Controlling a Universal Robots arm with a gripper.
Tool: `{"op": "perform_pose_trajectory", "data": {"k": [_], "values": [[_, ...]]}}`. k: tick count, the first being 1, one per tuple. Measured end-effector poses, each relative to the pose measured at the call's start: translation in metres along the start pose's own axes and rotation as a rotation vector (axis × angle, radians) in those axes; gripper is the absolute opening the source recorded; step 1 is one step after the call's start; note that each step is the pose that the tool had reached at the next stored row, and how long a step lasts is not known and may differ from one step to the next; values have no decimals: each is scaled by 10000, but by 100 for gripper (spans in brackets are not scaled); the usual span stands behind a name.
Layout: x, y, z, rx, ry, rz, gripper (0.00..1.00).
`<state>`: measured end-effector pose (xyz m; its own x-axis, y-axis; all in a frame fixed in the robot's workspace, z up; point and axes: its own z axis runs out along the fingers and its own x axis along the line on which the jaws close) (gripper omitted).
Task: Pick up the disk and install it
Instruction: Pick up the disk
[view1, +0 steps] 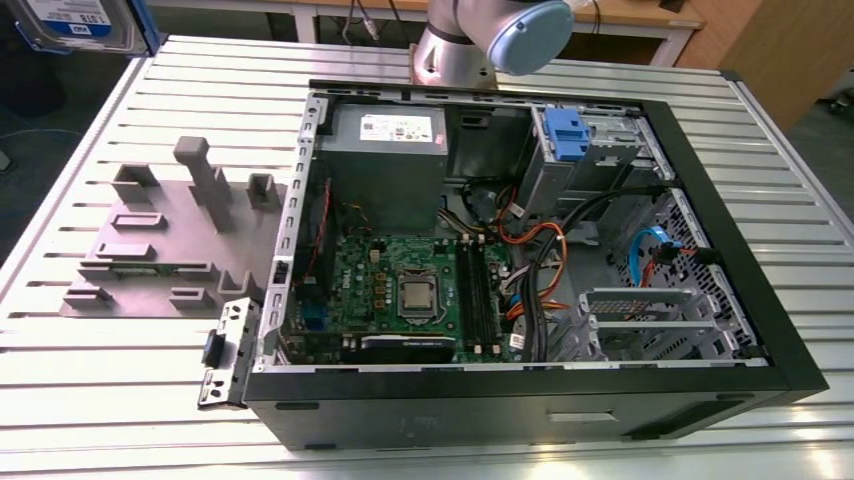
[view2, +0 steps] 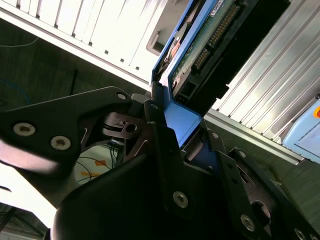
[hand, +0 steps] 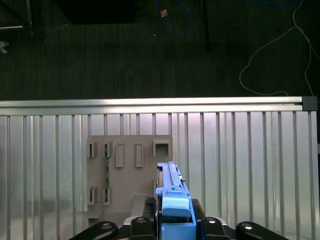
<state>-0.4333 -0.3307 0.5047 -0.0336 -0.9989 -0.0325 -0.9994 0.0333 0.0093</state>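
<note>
Slatted aluminium table (view1: 120, 400), spanning the exterior view and bearing everything else. Open black computer case (view1: 747, 260), lying on its side toward the exterior view's right, interior facing up. Grey fixture plate (view1: 147, 265) with upright blocks, flat on the slats just beside the case, on the exterior view's left. Silver arm (view1: 487, 40) with a blue joint cap, rising behind the case's far wall.

Inside the case, in falling size: green motherboard (view1: 400, 285) on the near side; grey power-supply box (view1: 387, 140) against the far wall; orange and black cables (view1: 541, 250) between board and drive cage; lone blue bracket (view1: 566, 135) in the far bay.

Task object, the disk (view1: 80, 22): label face showing in the exterior view's upper left corner, partly cut by the frame edge, off the table and well apart from the case. Seen edge-on in the first wrist view, disk (hand: 172, 180) with its blue carrier (hand: 175, 206) foremost, fixture plate (hand: 130, 175) and table slats (hand: 240, 160) beyond. Seen in the second wrist view, disk (view2: 210, 40) with green circuit board and connector pins exposed.

Black gripper (hand: 174, 220), closed on the end of the blue carrier. Dark fingers (view2: 162, 145) pressed against the carrier's two sides, holding the disk firmly.
</note>
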Motion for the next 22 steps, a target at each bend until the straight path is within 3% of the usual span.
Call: {"op": "perform_pose_trajectory", "data": {"k": [12,22], "values": [[-4,-115,-1,1,0,0,36],[39,-132,-3,0,0,0,36]]}}
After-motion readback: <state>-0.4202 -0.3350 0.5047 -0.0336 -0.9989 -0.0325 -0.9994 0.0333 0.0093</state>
